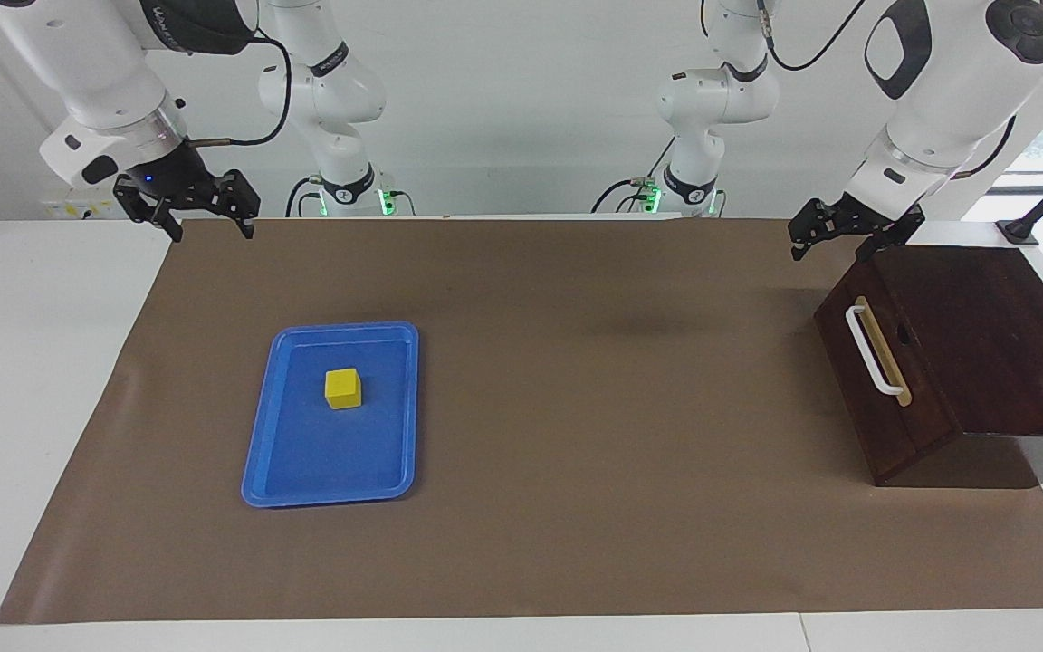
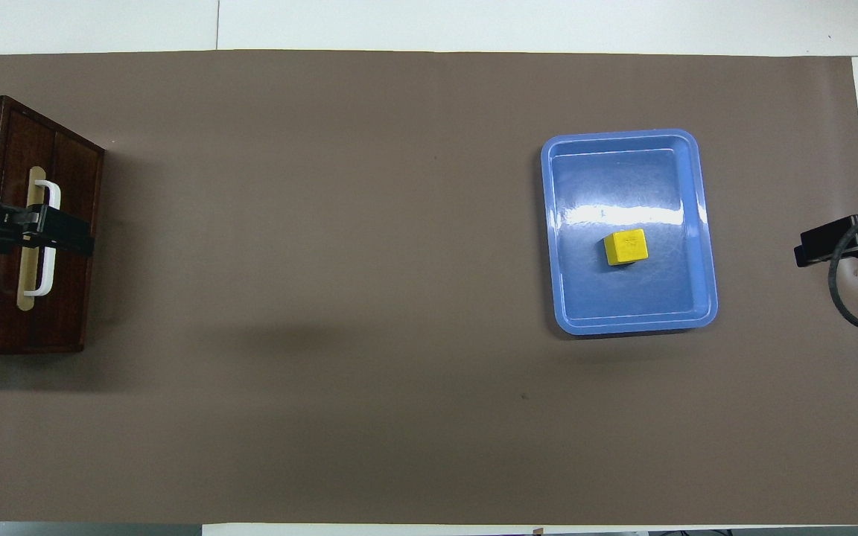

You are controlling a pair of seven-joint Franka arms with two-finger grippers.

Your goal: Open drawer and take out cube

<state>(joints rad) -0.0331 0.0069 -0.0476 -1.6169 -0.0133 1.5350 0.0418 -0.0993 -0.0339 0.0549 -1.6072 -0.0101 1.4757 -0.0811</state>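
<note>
Blue tray [image 1: 331, 471] on brown mat [image 1: 576, 507], white table [image 1: 33, 362].

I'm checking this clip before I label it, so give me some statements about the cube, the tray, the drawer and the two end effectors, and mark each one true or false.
1. The small yellow cube lies in the blue plastic tray. True.
2. The dark brown wooden box's drawer with the white bar handle is pulled open. False: it is shut, its front flush with the box.
3. The left end effector grips the white bar handle. False: it is open and hangs above the handle, apart from it.
4. The right end effector is open and holds nothing. True.
5. The tray sits toward the left arm's end of the table. False: it sits toward the right arm's end.
</note>
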